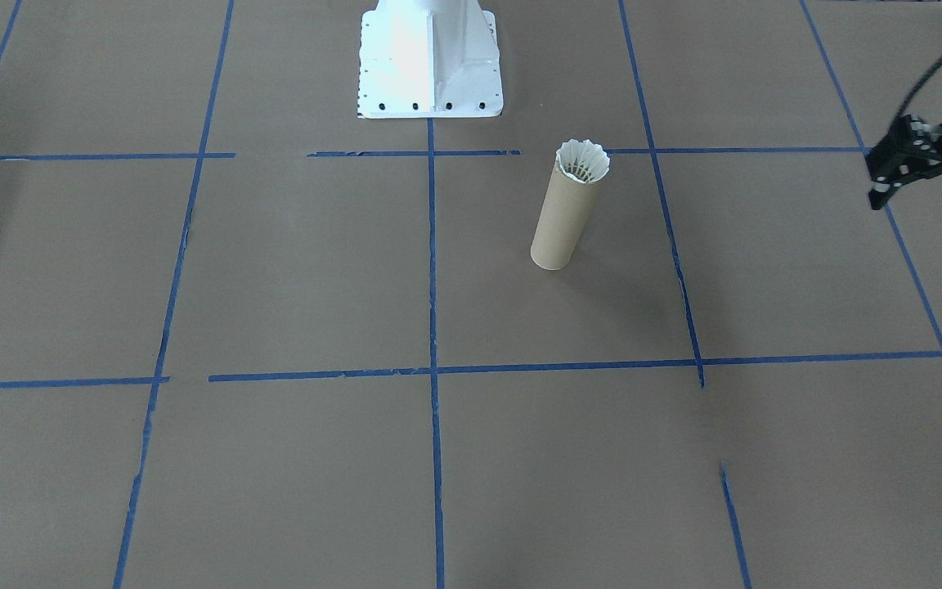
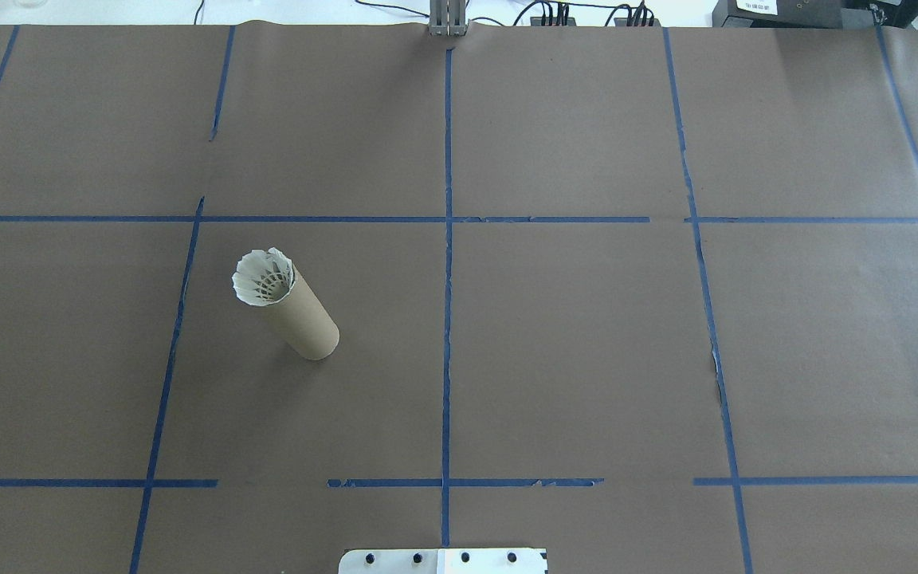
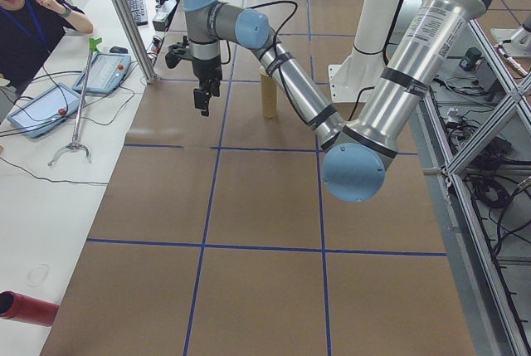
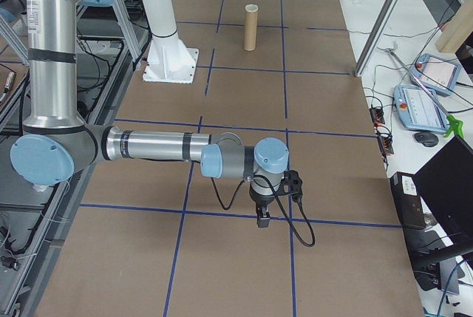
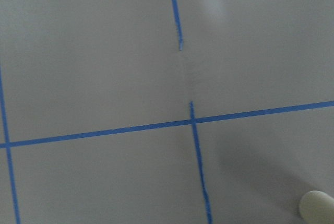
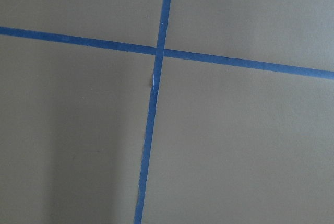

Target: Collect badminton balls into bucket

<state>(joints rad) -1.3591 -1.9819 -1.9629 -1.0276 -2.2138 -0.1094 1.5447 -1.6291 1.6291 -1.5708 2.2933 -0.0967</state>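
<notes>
Overhead exterior view: small white feather shuttlecock (image 2: 261, 278) sits in the mouth of the tall slim brown cardboard tube (image 2: 300, 317), left of centre in the frame, feather skirt flaring above the rim.
Tube stance: upright on the brown-paper worktop (image 2: 586, 359) with blue tape lines.
Shuttlecock handling, judged: very light, feathers thin and easily crushed; the cork tip is out of sight inside the tube.
Tube handling, judged: light, stiff, easy to tip; best taken round the middle of the wall.
Left pincer (image 1: 925, 168): at the right edge of the front-facing view, well apart from the tube, fingers parted, holding nothing.
Right pincer (image 4: 263, 219): lower centre of the right-side view only; I cannot tell its state.
</notes>
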